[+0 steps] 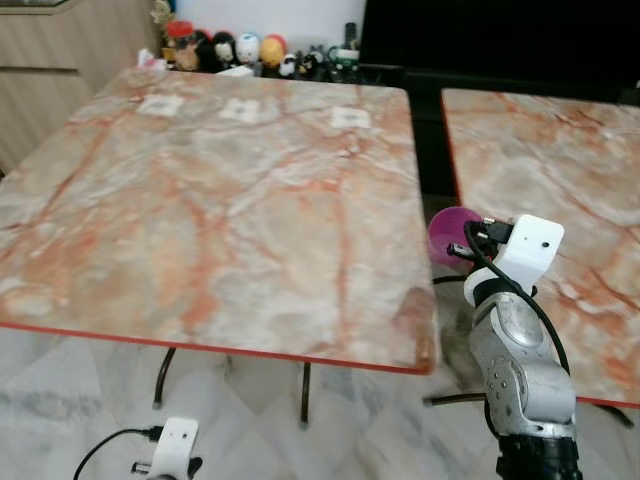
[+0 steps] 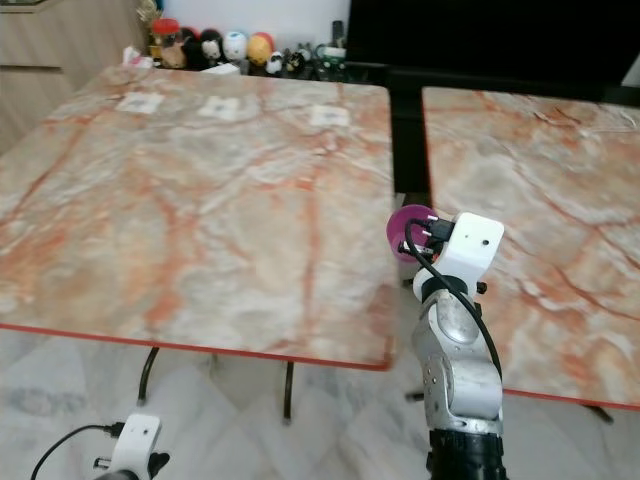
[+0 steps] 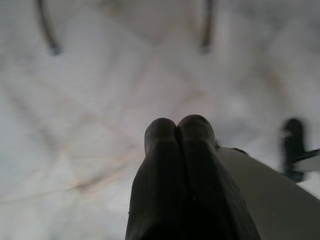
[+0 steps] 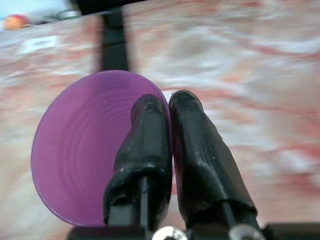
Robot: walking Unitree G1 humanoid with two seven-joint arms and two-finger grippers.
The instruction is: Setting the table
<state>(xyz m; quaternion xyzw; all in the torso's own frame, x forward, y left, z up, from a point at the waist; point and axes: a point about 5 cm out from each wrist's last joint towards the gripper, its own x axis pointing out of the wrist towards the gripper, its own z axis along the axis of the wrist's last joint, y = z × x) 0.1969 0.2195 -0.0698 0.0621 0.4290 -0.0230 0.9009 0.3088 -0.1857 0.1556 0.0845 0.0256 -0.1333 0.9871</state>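
Note:
A purple plastic bowl (image 1: 447,233) hangs in the air over the gap between two marble tables. My right gripper (image 4: 167,107) is shut on its rim, one finger inside the bowl (image 4: 80,150) and one outside. The right arm (image 1: 515,350) rises from the lower right, its white wrist block just behind the bowl (image 2: 403,228). My left arm (image 1: 170,452) hangs low by the floor, and its gripper (image 3: 178,131) is shut with the two fingertips pressed together over the pale floor.
A large marble table (image 1: 200,210) with a red edge lies in front and to the left; a second one (image 1: 560,190) stands to the right across a dark gap. Small figurines and jars (image 1: 225,50) line the far edge. Metal table legs (image 1: 162,375) stand below.

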